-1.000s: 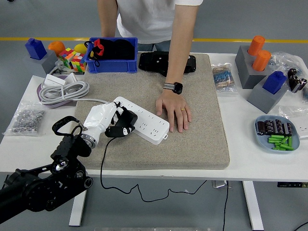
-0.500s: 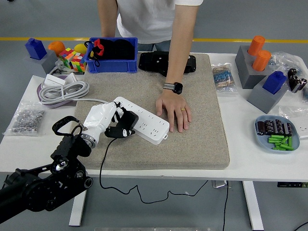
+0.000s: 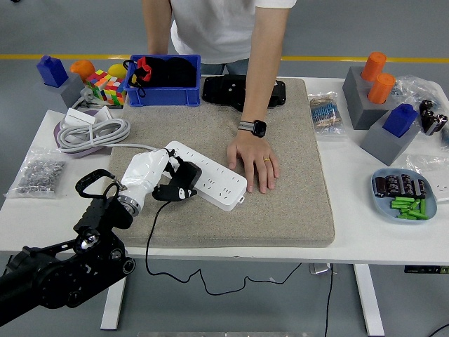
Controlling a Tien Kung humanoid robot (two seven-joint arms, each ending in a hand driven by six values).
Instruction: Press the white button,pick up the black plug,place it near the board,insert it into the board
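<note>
A white power strip (image 3: 210, 179) lies slanted on the grey mat (image 3: 280, 203). My left hand (image 3: 165, 179), in a white glove on a black arm, is shut on the black plug (image 3: 184, 175) and holds it at the strip's left end, touching or just over the sockets. The plug's black cord (image 3: 151, 239) trails down over the table's near edge. A person's hand (image 3: 254, 161) rests flat on the mat just right of the strip. My right hand is out of view.
A blue bin (image 3: 165, 81) and a black device (image 3: 235, 91) stand at the back. A coiled white cable (image 3: 88, 133) lies left. A bag of screws (image 3: 38, 174) is far left. A dish of batteries (image 3: 403, 195) and grey blocks (image 3: 382, 116) are right.
None of note; my left hand with the plug has shifted only slightly at the strip's left end. The person's hand has stayed still.
</note>
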